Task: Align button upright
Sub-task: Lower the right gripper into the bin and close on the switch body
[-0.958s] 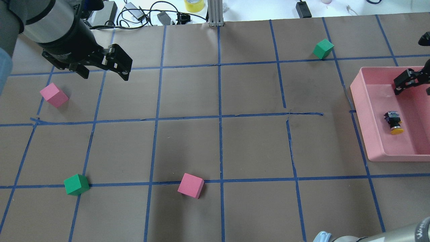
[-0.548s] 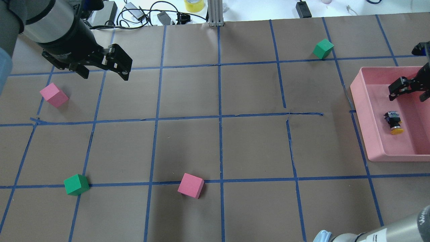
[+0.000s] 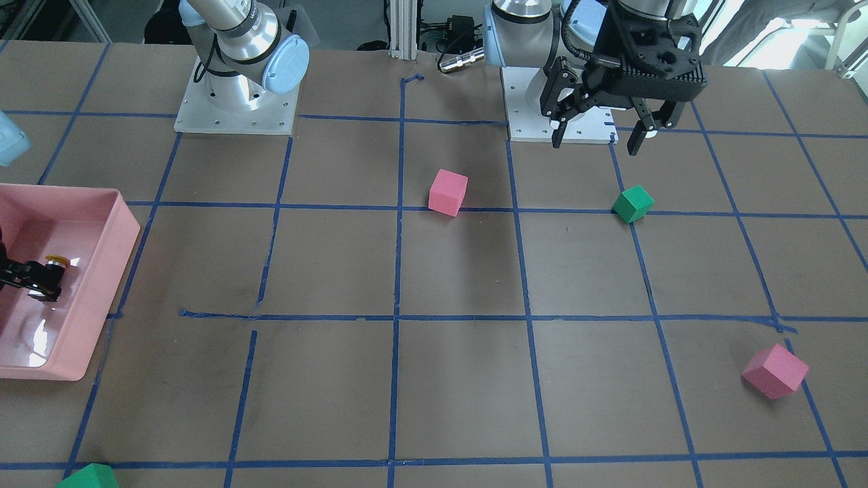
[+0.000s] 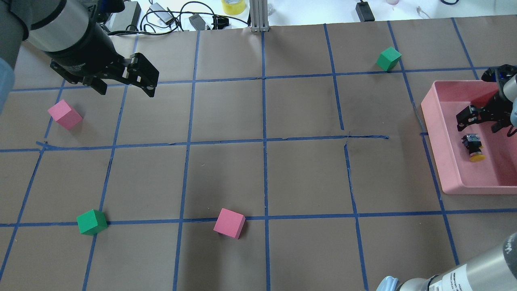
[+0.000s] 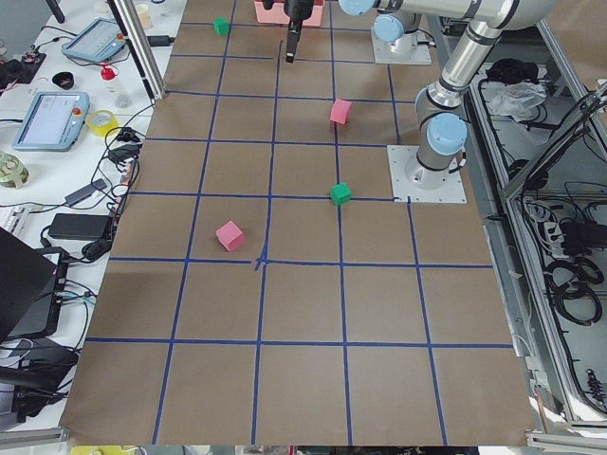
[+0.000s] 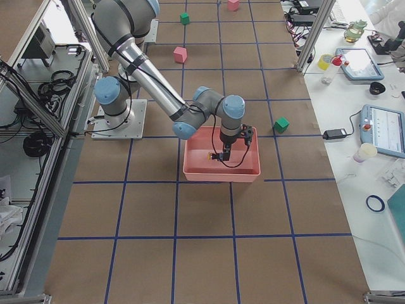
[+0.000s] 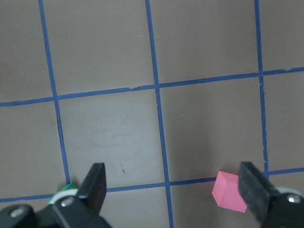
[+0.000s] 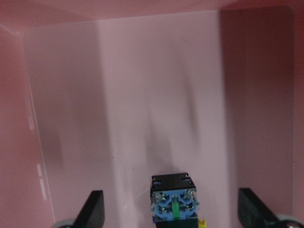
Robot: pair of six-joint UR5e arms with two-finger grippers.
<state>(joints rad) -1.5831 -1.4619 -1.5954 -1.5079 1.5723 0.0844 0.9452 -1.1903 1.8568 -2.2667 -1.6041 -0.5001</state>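
The button lies on its side inside the pink tray, yellow cap toward the view's bottom and base toward my right gripper. My right gripper is open and empty, hovering in the tray just beyond the button's base. In the right wrist view the button's base shows between the two open fingers, apart from both. My left gripper is open and empty, high over the table's far left. It also shows in the front view.
A pink cube and a green cube lie at left. Another pink cube lies at centre front and another green cube at the far right. The tray's walls surround the button.
My right gripper has moved down-left in the overhead view, closer to the button's base. The button and the left arm have not moved.
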